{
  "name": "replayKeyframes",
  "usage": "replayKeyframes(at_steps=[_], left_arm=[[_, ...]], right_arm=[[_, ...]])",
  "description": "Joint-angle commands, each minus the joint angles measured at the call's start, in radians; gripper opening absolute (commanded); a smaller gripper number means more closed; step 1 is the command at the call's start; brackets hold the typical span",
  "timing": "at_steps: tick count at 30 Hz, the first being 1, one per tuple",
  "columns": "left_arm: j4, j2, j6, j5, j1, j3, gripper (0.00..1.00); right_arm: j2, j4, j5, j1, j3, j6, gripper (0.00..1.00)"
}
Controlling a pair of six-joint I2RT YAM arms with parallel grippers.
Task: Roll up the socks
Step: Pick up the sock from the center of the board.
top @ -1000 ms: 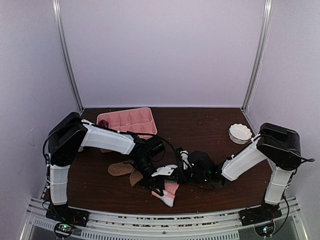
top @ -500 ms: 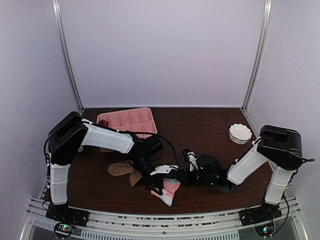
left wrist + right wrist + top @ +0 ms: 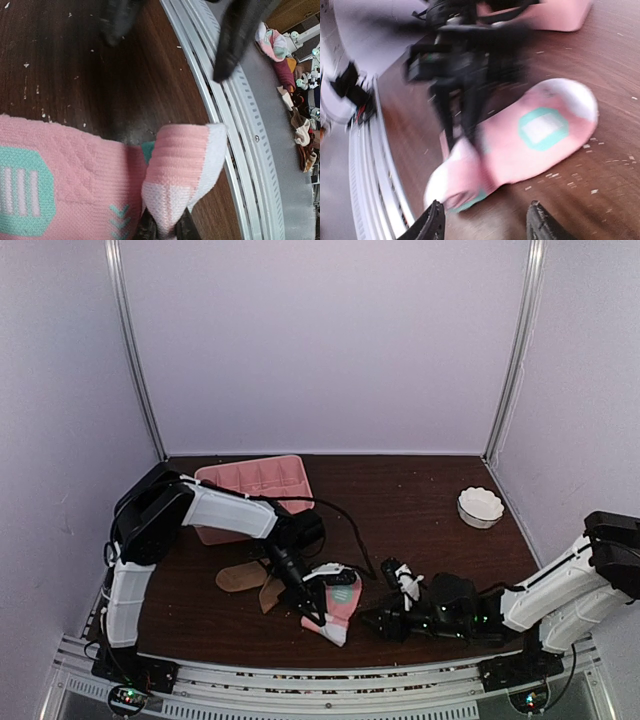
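Pink knit fills the left wrist view: the pink sock [image 3: 75, 185] lies flat on the table [image 3: 75, 75], mint patch up. Its white-tipped end is folded up and over, and the left claw [image 3: 166, 231] has that fold pinched hard, jaws closed tight on the fabric! Just past the fold runs the rail [image 3: 240, 125] at the table's near edge. From above, the sock's body stretches away to the right of the left claw [image 3: 318, 608]. On that claw's other side, close by, lie the tan socks [image 3: 245, 578], flat and apart from either claw. Over to the right claw [image 3: 485, 225]: its two fingers [image 3: 432, 222] stand clearly apart with nothing between them, gripping nothing at all. The pink sock sits just ahead of them, and the left claw, blurred, comes down on the sock's folded end. The top view shows the right claw [image 3: 378, 621] low on the table, just beside the sock. The tray [image 3: 255, 480] sits behind the left claw, and the bowl [image 3: 480, 507] is well apart, far behind the right claw.
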Motion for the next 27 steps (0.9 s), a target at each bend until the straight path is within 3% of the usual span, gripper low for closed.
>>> replayKeyframes(at_steps=[1, 9, 16, 27], left_arm=[[-0.074, 0.091, 0.027, -0.107, 0.021, 0.022, 0.01], [-0.113, 0.135, 0.055, -0.113, 0.024, 0.066, 0.0], [-0.179, 0.168, 0.11, -0.098, 0.027, 0.1, 0.0], [-0.209, 0.186, 0.137, -0.108, 0.027, 0.123, 0.0]], right_arm=[[-0.039, -0.194, 0.09, 0.114, 0.06, -0.136, 0.57], [0.034, -0.544, 0.306, 0.281, 0.315, -0.293, 0.58], [0.162, -0.711, 0.387, 0.302, 0.469, -0.445, 0.59], [0.242, -0.731, 0.342, 0.243, 0.524, -0.598, 0.52]])
